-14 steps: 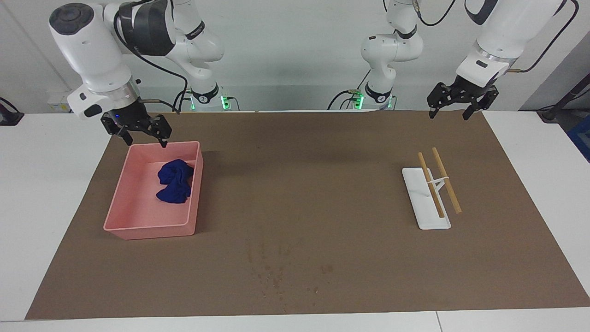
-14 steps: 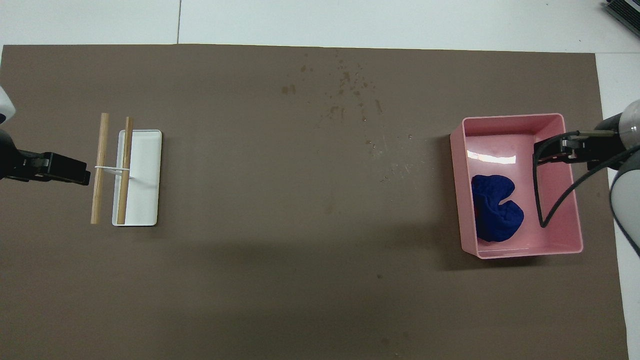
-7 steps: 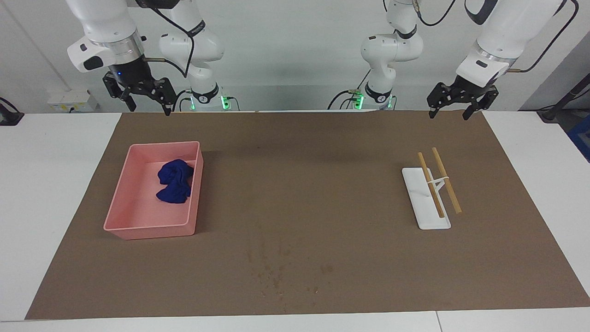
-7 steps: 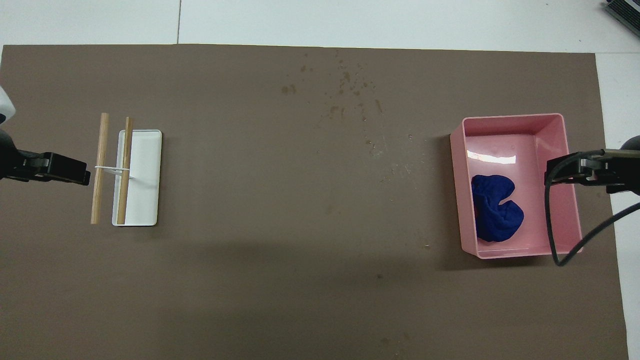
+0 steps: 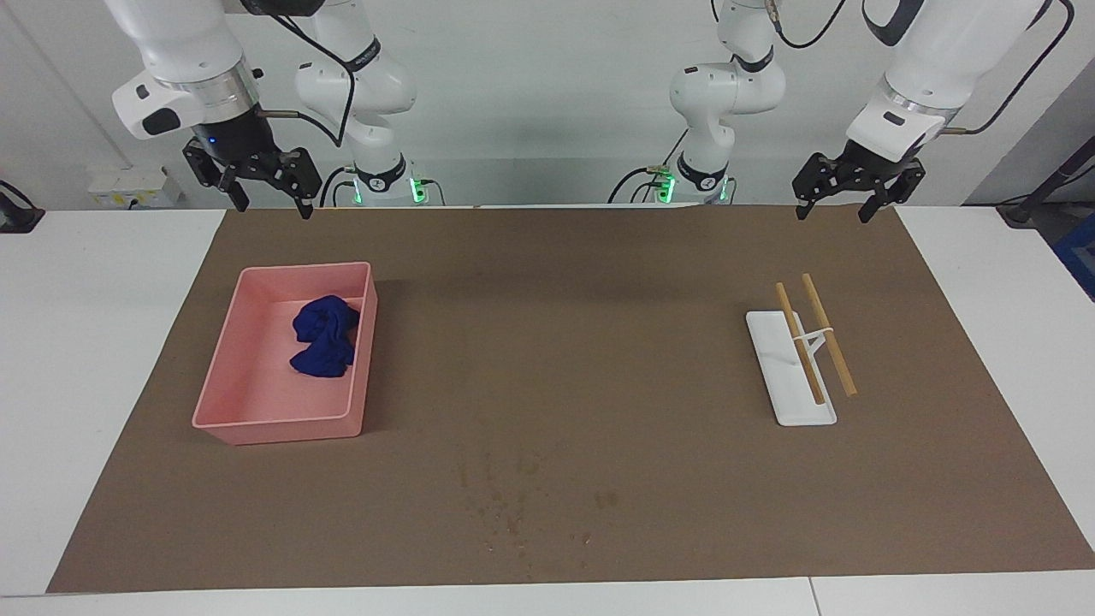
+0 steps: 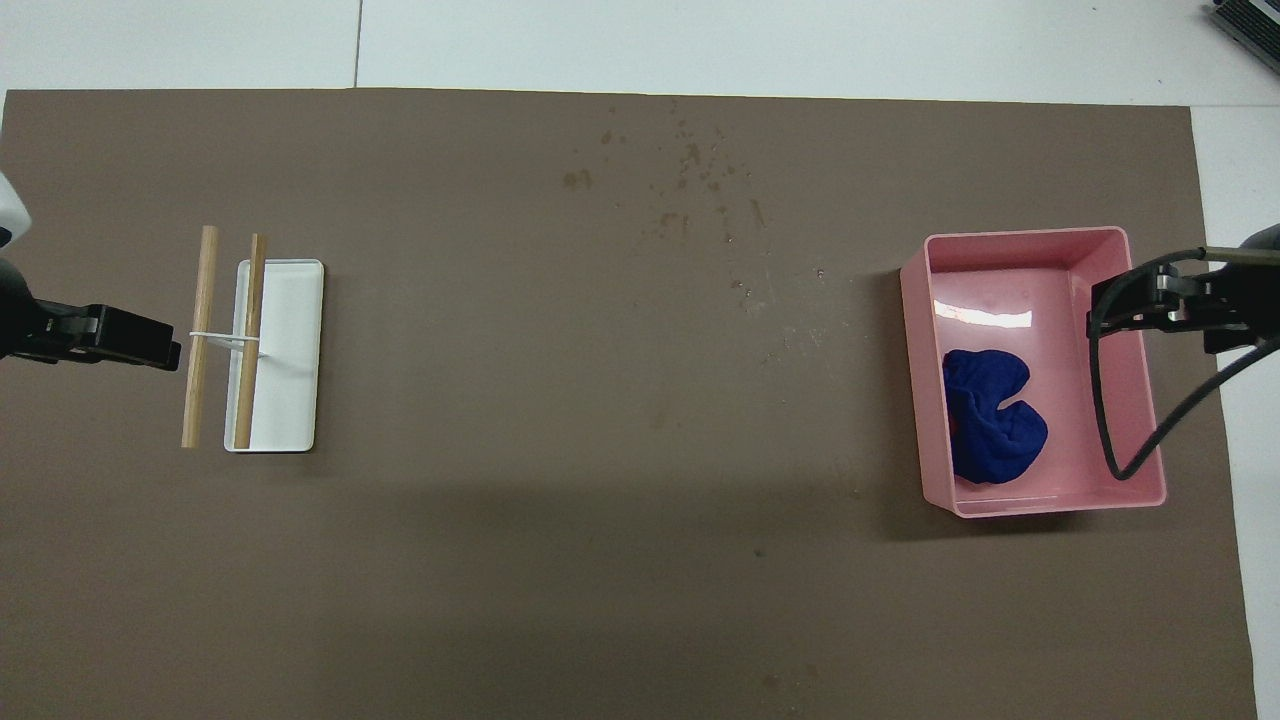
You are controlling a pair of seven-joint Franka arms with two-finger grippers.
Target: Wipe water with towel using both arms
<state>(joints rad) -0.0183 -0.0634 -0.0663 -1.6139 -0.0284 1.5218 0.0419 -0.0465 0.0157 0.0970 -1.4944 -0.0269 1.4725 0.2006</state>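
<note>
Facing view: towel [image 5: 324, 337], deep blue and crumpled, lies inside the pink tray [image 5: 224, 355] at the right arm's end of the brown mat [image 5: 565, 342]. Right gripper [image 5: 267, 205] hangs high over the tray's rim, fingers spread, holding nothing. Left gripper [image 5: 834, 210] hangs at the other end with fingers likewise spread and empty. A white stand [image 5: 783, 376] carries two wooden sticks [image 5: 813, 338]. Dark wet spots [image 5: 513, 505] mark the mat farther from the robots.

Overhead view: towel [image 6: 990, 415] sits in the tray [image 6: 1135, 400]; right gripper [image 6: 1170, 305] is over the tray's rim, left gripper [image 6: 150, 345] beside the sticks [image 6: 225, 340].
</note>
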